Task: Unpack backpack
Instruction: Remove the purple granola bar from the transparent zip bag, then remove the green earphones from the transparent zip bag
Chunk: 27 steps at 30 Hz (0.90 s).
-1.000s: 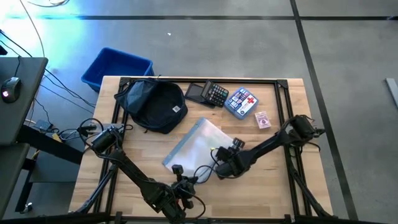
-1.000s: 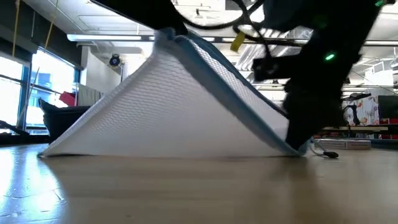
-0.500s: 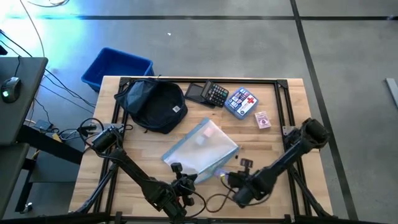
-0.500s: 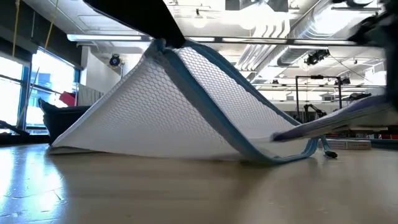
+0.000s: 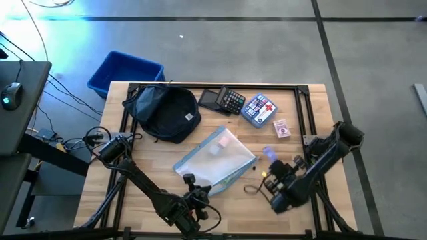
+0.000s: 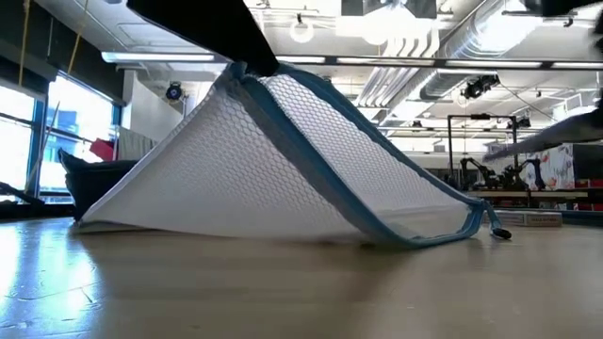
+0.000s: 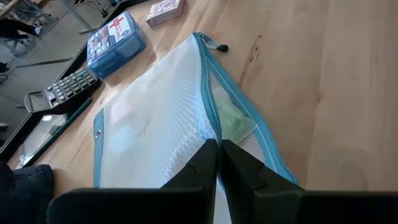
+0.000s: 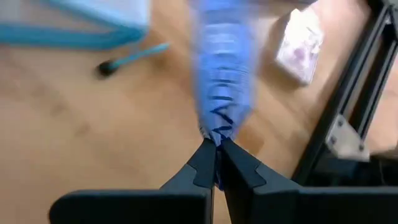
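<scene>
Left gripper (image 7: 217, 163) clamped on clear mesh zip pouch with teal trim (image 5: 215, 157), frame centre. Right gripper (image 8: 215, 163) pinching flat blue packet (image 8: 222, 68), lower right. Dark navy fabric backpack (image 5: 165, 112) upper left of table.

Backpack (image 5: 165, 113) rear left; calculator (image 5: 231, 100), first-aid pouch (image 5: 259, 109) right of it; mesh pouch (image 5: 215, 158) centre.

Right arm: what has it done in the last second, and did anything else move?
The right gripper has drawn back from the white mesh zip pouch with teal edging toward the table's right side, shut on a thin blue-purple packet it pulled out. The pouch sagged flatter. The left gripper stays shut on the pouch's near edge. The dark navy backpack, calculator and first-aid pouch stayed put.
</scene>
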### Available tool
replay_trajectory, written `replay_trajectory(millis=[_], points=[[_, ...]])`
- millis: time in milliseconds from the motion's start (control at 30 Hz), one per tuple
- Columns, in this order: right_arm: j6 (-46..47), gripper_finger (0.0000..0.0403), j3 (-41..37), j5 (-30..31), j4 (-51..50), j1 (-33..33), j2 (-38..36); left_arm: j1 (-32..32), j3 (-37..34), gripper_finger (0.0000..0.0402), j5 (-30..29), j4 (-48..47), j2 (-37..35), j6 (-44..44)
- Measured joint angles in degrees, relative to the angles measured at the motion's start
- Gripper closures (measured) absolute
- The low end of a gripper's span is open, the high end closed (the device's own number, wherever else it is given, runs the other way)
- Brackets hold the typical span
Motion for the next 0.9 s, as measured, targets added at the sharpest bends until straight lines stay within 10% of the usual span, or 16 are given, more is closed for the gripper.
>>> replay_trajectory(millis=[300, 667, 900], points=[[1.51, 0.0403, -25.33, 1.44, 3.23, -21.24, -13.75, 0.0, -0.02, 0.0402, 1.67, 0.01, -0.02, 0.09], [-10.52, 0.0309, -23.17, 8.69, 3.43, -32.48, -15.07, 0.44, -0.02, 0.0402, 3.27, 0.32, 0.0, 1.11], [-17.94, 0.0225, -22.63, 11.48, 17.0, -27.03, -15.17, 0.37, -0.04, 0.0402, 3.31, 0.14, 0.0, 1.09]])
